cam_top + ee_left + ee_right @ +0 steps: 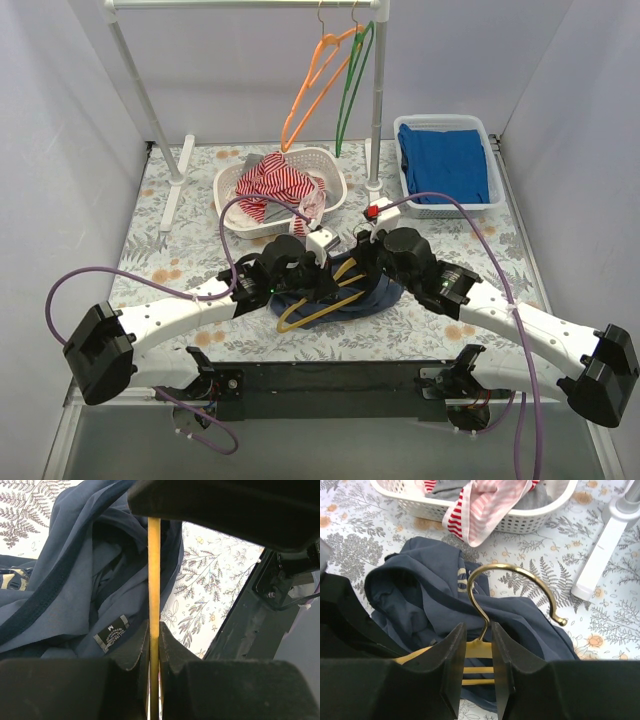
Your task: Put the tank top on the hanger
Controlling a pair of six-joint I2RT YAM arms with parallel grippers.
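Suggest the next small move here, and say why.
Probably open the left gripper and move it to the tank top. The left gripper is shut on the hanger, the right gripper closing just below its hook, while the tank top lies crumpled underneath, with no gripper free to take it.

Fern-print table [170, 270], crumpled tank top [385, 298] near centre, oval basket [336, 188], rectangular basket [440, 121], rack feet [178, 185] behind
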